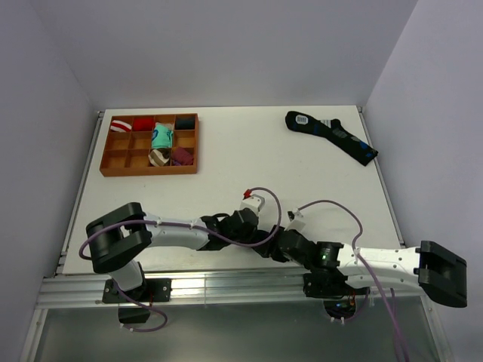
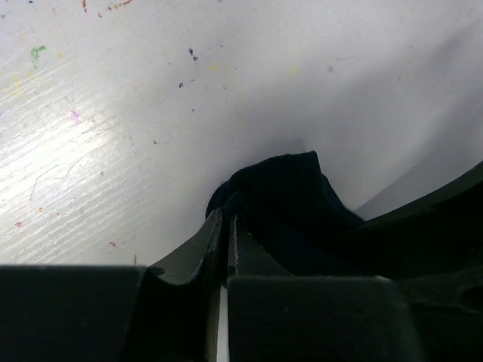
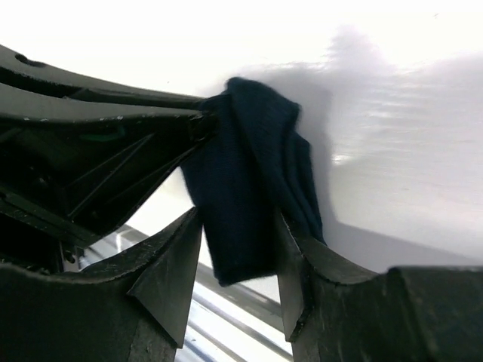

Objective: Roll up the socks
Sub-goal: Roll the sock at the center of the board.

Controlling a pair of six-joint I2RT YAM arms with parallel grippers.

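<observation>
— White tabletop [image 1: 226,158], grey walls. Where's the short dark navy fabric sock pair [image 3: 253,151]?
— Near the front edge, bunched between both grippers.
— Left gripper [image 2: 225,226]?
— Fingers pressed almost together, pinching the fabric's edge.
— Right gripper [image 3: 238,230]?
— Opening around the lower part, one finger each side.
— Elsewhere?
— Orange compartment tray [image 1: 149,172] far left; long black blue-patched sock [image 1: 332,136] far right.

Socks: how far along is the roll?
Done: the socks are gathered into a folded bunch. In hand: left gripper is shut on one edge, right gripper is opening around the middle. Left: fabric hangs loose below that grip, so no tight roll yet.
</observation>
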